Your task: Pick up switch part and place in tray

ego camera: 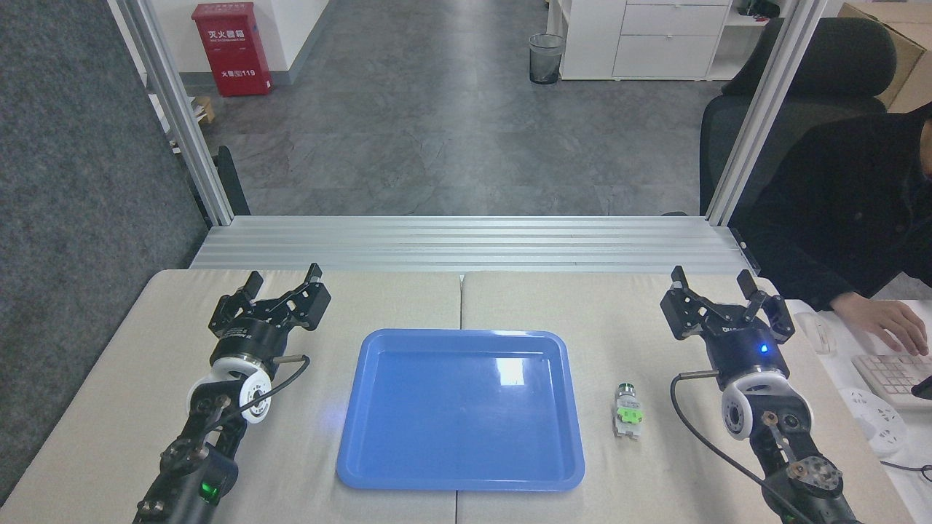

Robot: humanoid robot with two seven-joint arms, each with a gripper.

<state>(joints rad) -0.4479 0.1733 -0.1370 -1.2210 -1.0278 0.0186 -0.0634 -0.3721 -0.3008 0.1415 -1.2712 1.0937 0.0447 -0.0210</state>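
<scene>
Blue tray (460,407) lies flat at centre of the beige table (553,306), nothing in it. Switch part (628,413) lies on the table just right of the tray's right rim, not touching it; dark cap points away from the robot, green block mid-length, white base nearest. Right gripper (713,280) is right of the tray and beyond the switch part, its 2 fingers spread, nothing between them. Left gripper (284,279) is left of the tray, near its far-left corner, fingers likewise spread. A person's hand (885,322) rests on a keyboard (892,378) far right of the tray.
</scene>
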